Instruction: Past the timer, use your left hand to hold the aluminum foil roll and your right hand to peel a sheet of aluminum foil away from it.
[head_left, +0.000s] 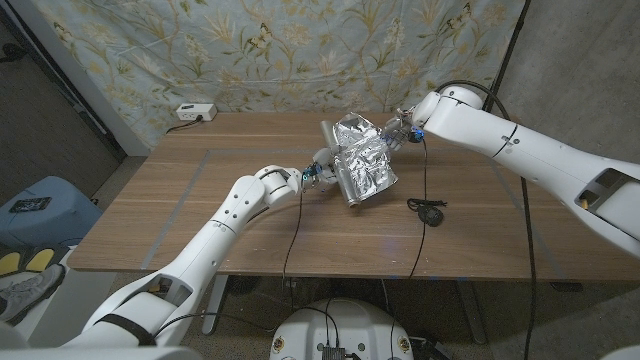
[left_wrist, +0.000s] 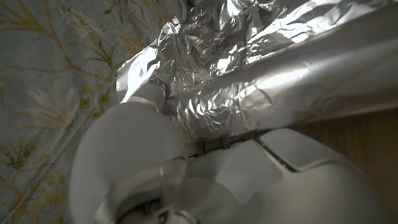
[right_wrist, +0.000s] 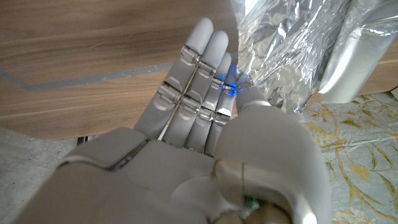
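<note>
Foil roll (head_left: 346, 170) sits raised over mid-table, gripped by the left hand (head_left: 322, 168). The right hand (head_left: 400, 131) pinches the crinkled sheet (head_left: 362, 138). Pull steadily away; keep the roll braced to avoid tearing.

Even indoor light, glare on foil (head_left: 362, 160), wrist views blurry close-up.

silver foil (head_left: 362, 160), floral backdrop (head_left: 250, 50), brown table (head_left: 200, 200)
</note>
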